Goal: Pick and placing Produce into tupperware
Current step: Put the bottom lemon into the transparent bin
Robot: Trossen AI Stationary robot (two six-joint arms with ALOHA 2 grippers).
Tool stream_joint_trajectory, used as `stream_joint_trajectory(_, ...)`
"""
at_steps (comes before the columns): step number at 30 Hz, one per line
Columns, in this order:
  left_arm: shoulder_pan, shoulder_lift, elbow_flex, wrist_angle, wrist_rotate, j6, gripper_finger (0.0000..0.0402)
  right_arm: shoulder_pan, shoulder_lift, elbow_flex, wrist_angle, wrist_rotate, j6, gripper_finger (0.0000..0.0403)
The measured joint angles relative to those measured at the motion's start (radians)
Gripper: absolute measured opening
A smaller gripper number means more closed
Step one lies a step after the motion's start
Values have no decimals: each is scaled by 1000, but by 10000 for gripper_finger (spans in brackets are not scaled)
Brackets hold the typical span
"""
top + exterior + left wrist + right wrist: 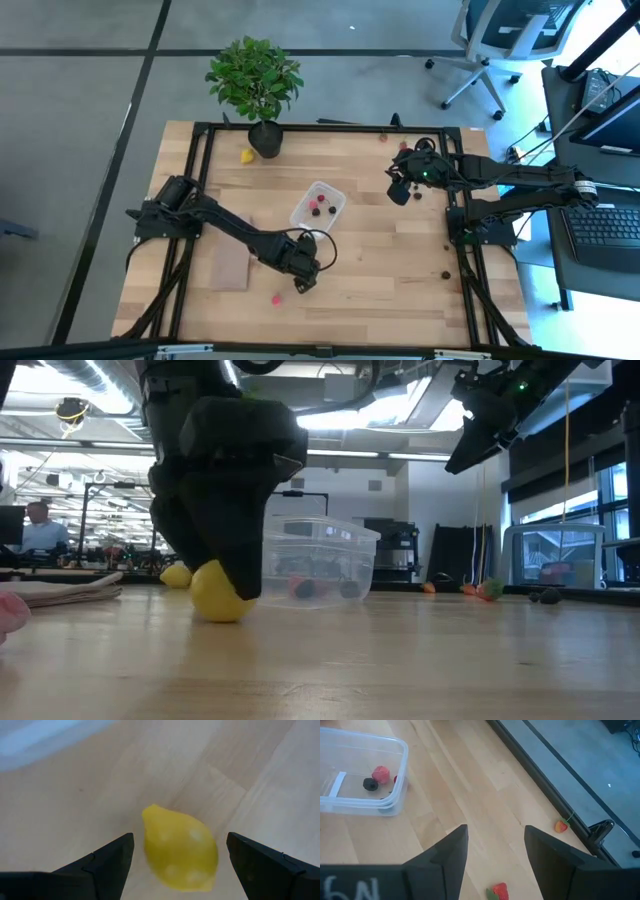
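A yellow toy lemon point(180, 851) lies on its side on the wooden table, between the two fingers of my left gripper point(180, 837). That gripper is open, points steeply down at the table's near middle point(305, 278), and leaves a gap on each side of the lemon. In the low view the lemon point(215, 594) sits at the foot of the dark fingers. The clear tupperware point(318, 207) stands at the table's middle and holds a red piece point(381, 774), a pink piece and two dark pieces point(370, 784). My right gripper point(496, 829) hangs open and empty above the table's far right point(400, 190).
A potted plant point(255, 80) stands at the far edge, with another yellow piece point(246, 155) beside it. A tan board point(232, 262) lies left of my left gripper and a pink piece point(276, 298) lies near the front edge. A strawberry point(500, 891) and small dark pieces point(445, 273) lie on the right.
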Motion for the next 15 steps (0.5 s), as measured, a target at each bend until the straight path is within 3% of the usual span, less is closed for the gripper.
stream_joint_trajectory(15,28,23,-1,-3,10,2,310,0,0,0,-1,0,0,197)
